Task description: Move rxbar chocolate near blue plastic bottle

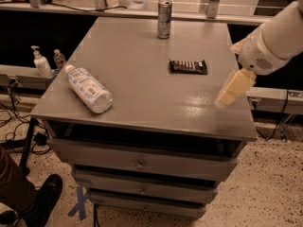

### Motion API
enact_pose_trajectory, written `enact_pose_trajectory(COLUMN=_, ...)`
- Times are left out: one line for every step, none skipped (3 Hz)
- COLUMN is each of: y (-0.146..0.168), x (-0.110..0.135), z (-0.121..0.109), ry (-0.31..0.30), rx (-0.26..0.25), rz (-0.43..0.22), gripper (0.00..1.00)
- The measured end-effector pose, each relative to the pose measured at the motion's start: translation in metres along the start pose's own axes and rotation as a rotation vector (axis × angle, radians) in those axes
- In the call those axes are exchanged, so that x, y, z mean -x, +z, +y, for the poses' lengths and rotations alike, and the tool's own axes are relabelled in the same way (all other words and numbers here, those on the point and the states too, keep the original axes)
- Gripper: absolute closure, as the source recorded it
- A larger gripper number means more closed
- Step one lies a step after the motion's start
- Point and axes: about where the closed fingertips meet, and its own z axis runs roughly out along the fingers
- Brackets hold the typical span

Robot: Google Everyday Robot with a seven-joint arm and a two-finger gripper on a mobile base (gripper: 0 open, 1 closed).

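gripper [233,88] hovers over right edge of tabletop [142,79], likely lining up for bar; open. rxbar chocolate [188,66] flat, right of centre, untouched. blue plastic bottle [88,88] on its side at left, well apart.

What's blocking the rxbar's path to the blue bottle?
Nothing visible: bare tabletop lies between rxbar chocolate and blue plastic bottle. The silver can stands farther back, off that line. The gripper hovers right of the bar.

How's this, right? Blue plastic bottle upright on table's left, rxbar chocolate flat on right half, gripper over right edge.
Camera view: the blue plastic bottle lies on its side, not upright. Rest stands: rxbar chocolate flat on right half, gripper over right edge.
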Motion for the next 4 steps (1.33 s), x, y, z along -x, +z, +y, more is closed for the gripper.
enact_pose_trajectory(y=0.040, x=0.015, z=-0.028, ry=0.066, rx=0.010, rz=-0.043, gripper=0.00)
enact_pose_trajectory(y=0.077, x=0.031, z=-0.050, ry=0.136, rx=0.033, rz=-0.073, gripper=0.00)
enact_pose_trajectory(y=0.105, x=0.042, z=-0.073, ry=0.213, rx=0.056, rz=-0.118, gripper=0.00)
enact_pose_trajectory(y=0.126, x=0.048, z=-0.093, ry=0.259, rx=0.069, rz=-0.149, gripper=0.00)
